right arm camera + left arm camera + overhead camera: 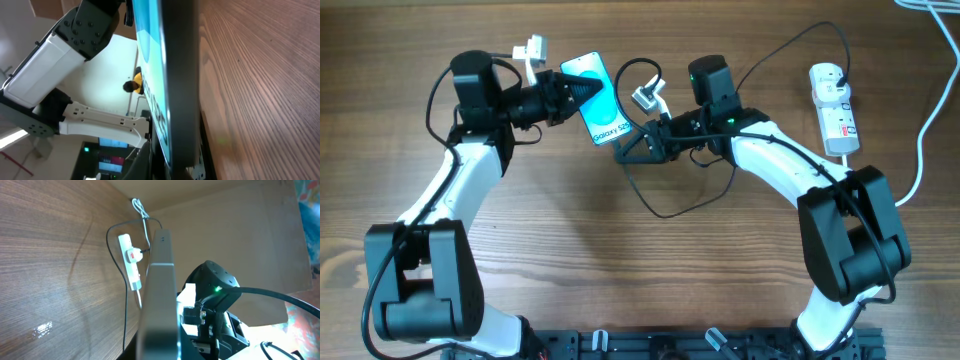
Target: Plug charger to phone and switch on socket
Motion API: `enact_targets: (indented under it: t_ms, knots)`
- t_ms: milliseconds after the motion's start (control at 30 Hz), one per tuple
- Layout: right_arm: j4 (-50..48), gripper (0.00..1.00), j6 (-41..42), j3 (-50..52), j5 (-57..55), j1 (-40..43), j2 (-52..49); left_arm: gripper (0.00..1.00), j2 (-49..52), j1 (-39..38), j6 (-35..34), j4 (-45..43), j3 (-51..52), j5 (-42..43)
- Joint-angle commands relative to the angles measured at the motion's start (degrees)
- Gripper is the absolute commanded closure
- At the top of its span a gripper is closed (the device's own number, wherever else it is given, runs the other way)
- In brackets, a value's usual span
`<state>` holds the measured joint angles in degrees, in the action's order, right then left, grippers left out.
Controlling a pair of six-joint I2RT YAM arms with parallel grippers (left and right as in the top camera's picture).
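The phone [600,100], cyan screen up with the "Galaxy S25" band at its near end, is held tilted above the table. My left gripper [572,92] is shut on its far left edge. The phone shows edge-on in the left wrist view [161,280] and the right wrist view [177,75]. My right gripper [628,150] is at the phone's near end, and the thin black charger cable [665,213] ends in its jaws. The plug tip is hidden. The white socket [833,110] lies at the far right, also seen from the left wrist [131,262].
The charger cable loops on the table below my right arm and runs up to the socket. A thick white cord [930,100] leaves the socket toward the right edge. The right arm [215,287] stands to the right of the phone.
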<state>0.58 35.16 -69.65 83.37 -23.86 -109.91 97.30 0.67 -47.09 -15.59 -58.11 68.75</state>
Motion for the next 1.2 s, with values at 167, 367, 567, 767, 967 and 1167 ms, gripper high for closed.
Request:
enact_targets:
  t_ms: [167, 367, 567, 767, 967, 1167]
  knots:
    - [-4.46, 0.96, 1.51, -4.04, -7.10, 1.44, 3.43, 0.96, -0.22, -8.33, 11.34, 12.59, 3.04, 15.45]
    - [-3.10, 0.96, 1.86, -4.15, -5.99, 1.46, 3.43, 0.96, -0.33, -8.13, 12.33, 14.99, 3.04, 13.33]
    - [-0.44, 0.92, 0.74, -4.15, -5.35, 1.49, 3.43, 0.96, -0.33, -6.29, 11.91, 14.40, 3.04, 10.62]
    - [2.60, 0.84, -1.53, -4.15, -5.38, 1.46, 3.43, 0.96, -0.33, -1.92, 1.57, 4.11, 3.04, 8.74]
    - [5.49, 0.72, -5.03, -4.15, -5.40, 1.49, 3.43, 0.96, -0.33, -1.40, -5.20, -5.33, 3.02, 8.79]
    - [11.13, 0.53, -12.11, -4.15, -8.50, 2.82, 3.43, 0.96, -0.33, -0.13, -5.90, -6.03, 3.04, 9.86]
